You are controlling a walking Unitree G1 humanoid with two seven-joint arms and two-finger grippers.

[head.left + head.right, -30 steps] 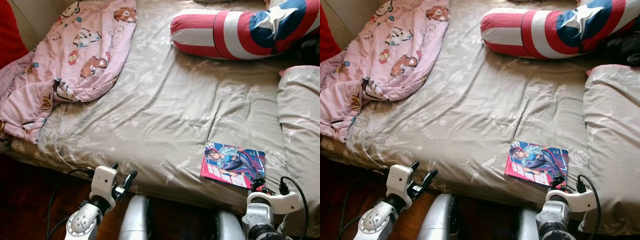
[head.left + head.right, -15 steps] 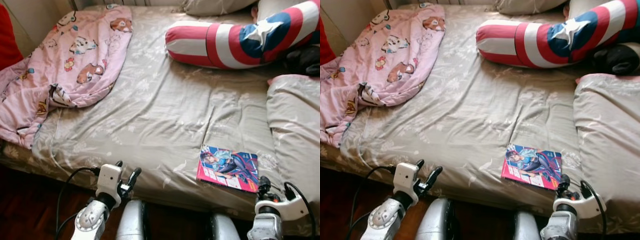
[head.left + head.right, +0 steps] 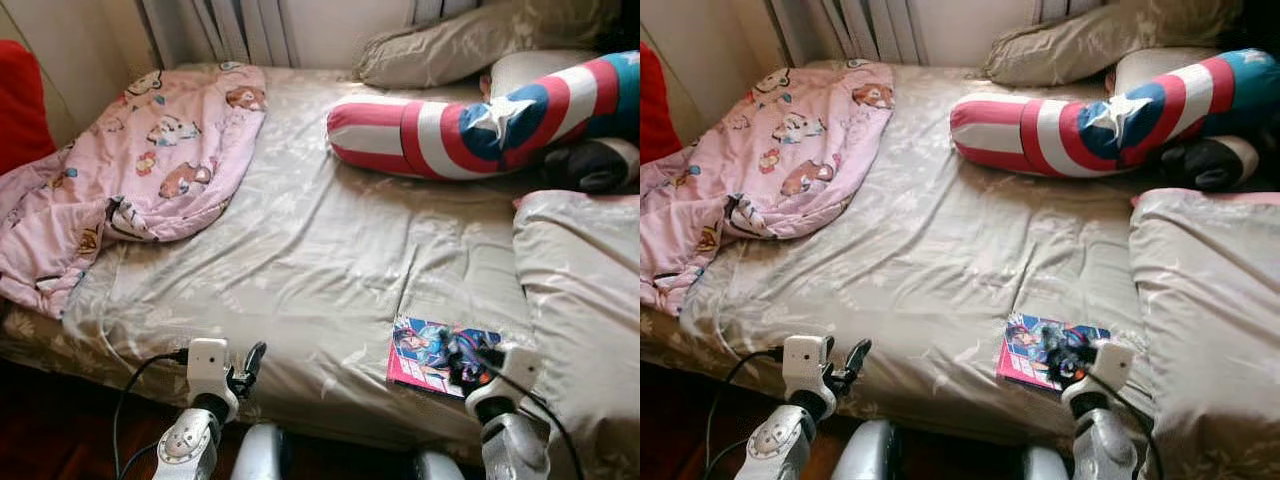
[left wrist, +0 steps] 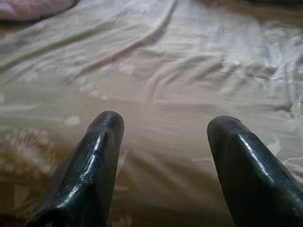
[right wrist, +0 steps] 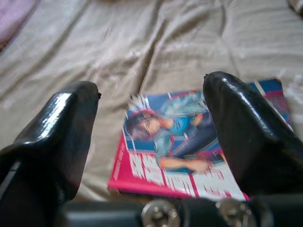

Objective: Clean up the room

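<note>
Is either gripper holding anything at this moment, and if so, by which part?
Nothing is held. The right gripper is open, fingers spread above the comic book lying on the bed. The left gripper is open over bare sheet.

- bed (image 3: pixel 300 250) is lying straight ahead, its near edge running beneath both grippers
- book (image 3: pixel 432 355) is lying flat on the sheet near the front edge, right of centre
- right gripper (image 3: pixel 466 352) is sitting over the book's right part
- left gripper (image 3: pixel 240 368) is sitting at the front edge, well left of the book
- blanket (image 3: pixel 120 170) is lying bunched on the bed's left side
- bolster (image 3: pixel 470 120) is lying across the far right
- pillow (image 3: pixel 450 45) is lying behind the bolster
- folded duvet (image 3: pixel 580 300) is lying along the right side, just beside the book
</note>
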